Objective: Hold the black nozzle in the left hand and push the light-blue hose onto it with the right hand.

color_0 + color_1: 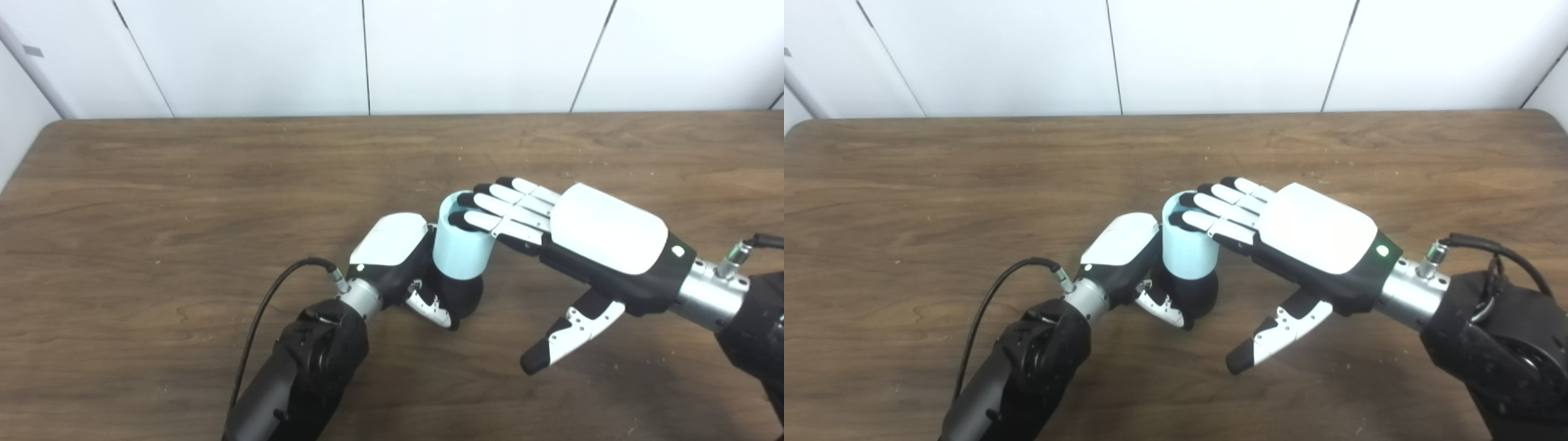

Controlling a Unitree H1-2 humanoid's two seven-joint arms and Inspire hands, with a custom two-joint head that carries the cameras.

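Note:
A short light-blue hose [462,248] stands upright on top of the black nozzle [464,297] near the table's middle. My left hand [401,260] is shut on the black nozzle, its thumb wrapped across the front. My right hand [569,236] is flat, palm down, with its fingertips [468,217] resting on the hose's open top rim. Its thumb [566,334] hangs free below, away from the hose. The same scene shows in the right eye view, with the hose [1188,248] over the nozzle [1195,295].
The wooden table [184,202] reaches back to a white panelled wall [367,55]. A black cable [269,312] loops from my left wrist.

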